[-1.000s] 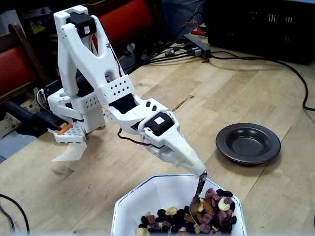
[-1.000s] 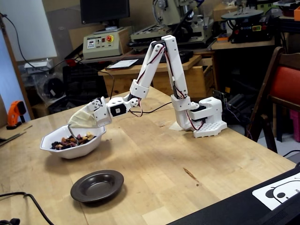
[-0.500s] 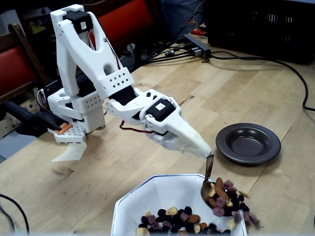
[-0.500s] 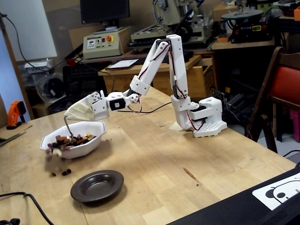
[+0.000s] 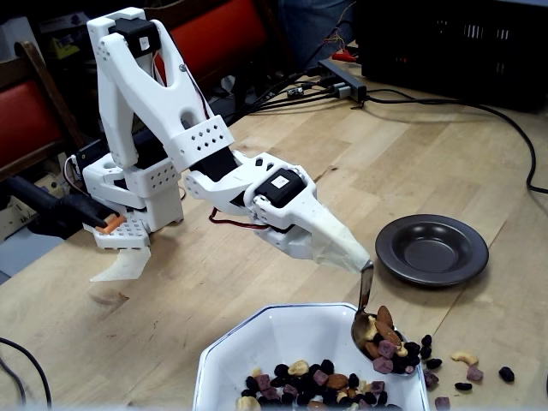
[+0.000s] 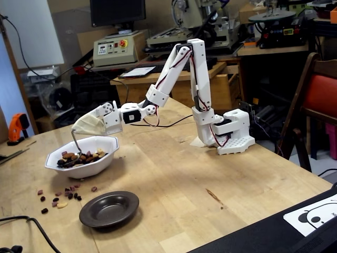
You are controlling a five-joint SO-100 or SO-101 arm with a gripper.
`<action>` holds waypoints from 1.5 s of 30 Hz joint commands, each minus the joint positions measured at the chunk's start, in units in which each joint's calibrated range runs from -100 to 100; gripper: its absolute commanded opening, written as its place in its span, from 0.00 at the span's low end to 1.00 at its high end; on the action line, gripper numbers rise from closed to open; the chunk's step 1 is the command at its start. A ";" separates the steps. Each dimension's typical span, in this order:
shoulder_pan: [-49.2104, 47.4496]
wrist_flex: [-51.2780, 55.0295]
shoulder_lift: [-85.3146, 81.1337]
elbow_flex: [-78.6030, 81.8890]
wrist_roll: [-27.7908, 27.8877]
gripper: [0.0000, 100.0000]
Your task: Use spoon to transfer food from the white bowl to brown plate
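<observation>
Fixed view from the bowl side: end effector (image 5: 364, 264) wrapped in pale tape or cloth, jaws hidden, so impossible to tell from here how they are set; spoon (image 5: 366, 318) projecting from the wrapped tip, handle running down into the white bowl (image 5: 257, 347). Spoon bowl sitting at the right rim, carrying almonds, a cashew and purple cubes. Food (image 5: 317, 381) lying loose in the white bowl, with several pieces scattered on the table (image 5: 411, 154) just right of it. Brown plate (image 5: 432, 249) standing empty, farther right and back, apart from the white bowl.

Fixed view from across the table: end effector (image 6: 79, 134) hanging over the white bowl (image 6: 81, 161), thin spoon (image 6: 77, 147) handle dropping from the wrap into the food (image 6: 79, 156). Stray pieces lying on the table (image 6: 174, 174) between the white bowl and the brown plate (image 6: 109, 209), to the left of the plate.

Handling judgement: spoon looking stiff, light and slick, with a shallow bowl, so best held by the handle and kept level. Food looking dry, light and rolling freely, likely sliding off at any tilt. White bowl looking glossy, heavy and breakable, unlikely shifting under a light scoop.
</observation>
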 commanded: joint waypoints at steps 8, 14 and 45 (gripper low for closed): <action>-0.76 0.12 -8.88 -4.17 0.20 0.03; -1.05 8.34 -13.92 -4.26 0.20 0.03; -5.42 24.23 -31.47 -3.29 0.20 0.03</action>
